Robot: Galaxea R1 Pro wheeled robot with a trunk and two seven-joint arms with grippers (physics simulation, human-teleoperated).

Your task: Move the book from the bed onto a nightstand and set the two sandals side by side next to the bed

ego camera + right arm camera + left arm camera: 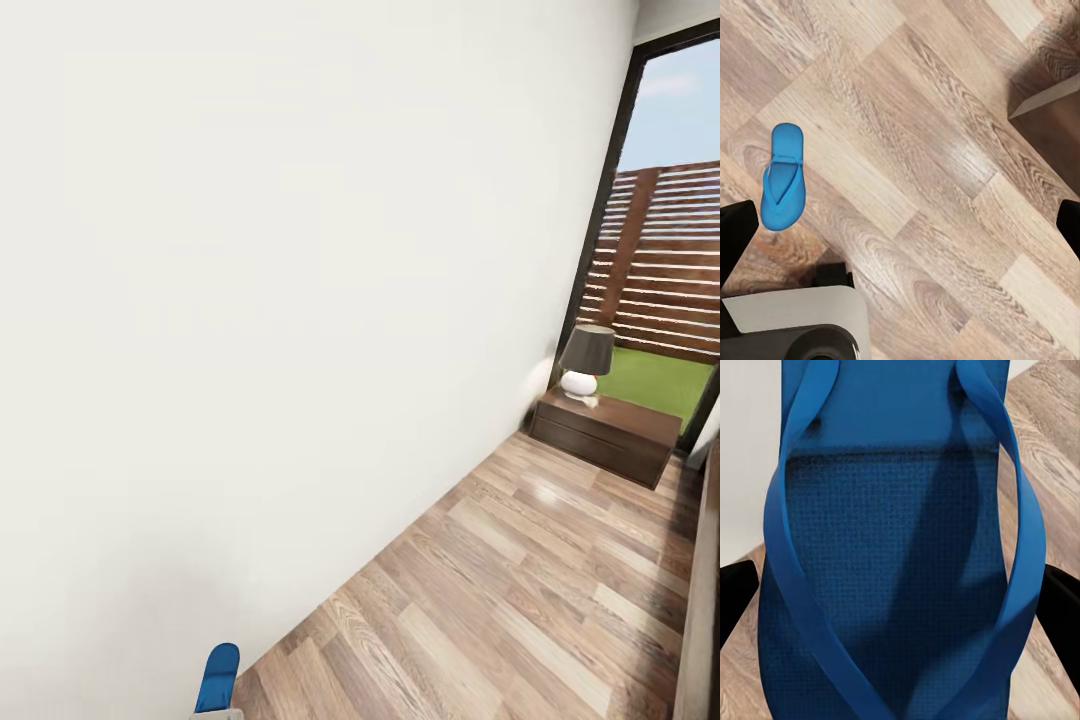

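Head view. White wall across most of the frame; wood-plank floor running toward a black-framed window with slatted fence and grass beyond. One nightstand, dark brown, low, set against the wall beside the window; a lamp with dark shade and white base stands on its top. One blue sandal, tip raised at the lower edge, close to the wall. A strip of bed frame along the right edge. Book not located.

Left wrist view. Held sandal lying along the left hand, straps facing the camera; dark fingers stand at either side of the sole, pressed to its edges. Judged closed on the sandal, carried clear of the floor.

Right wrist view. Second sandal lying flat on the planks, strap side up, alone. Right hand: fingertips set wide apart at the frame edges, nothing between them. A dark brown corner, probably the bed's, at the upper edge.

Step in hand, as judged: carrying the held sandal to its mate. To do it well: turn toward the bed, lower the sole flat and strap-up just beside the lying sandal, toes matching, edges parallel without overlap; release only once it rests on the floor.
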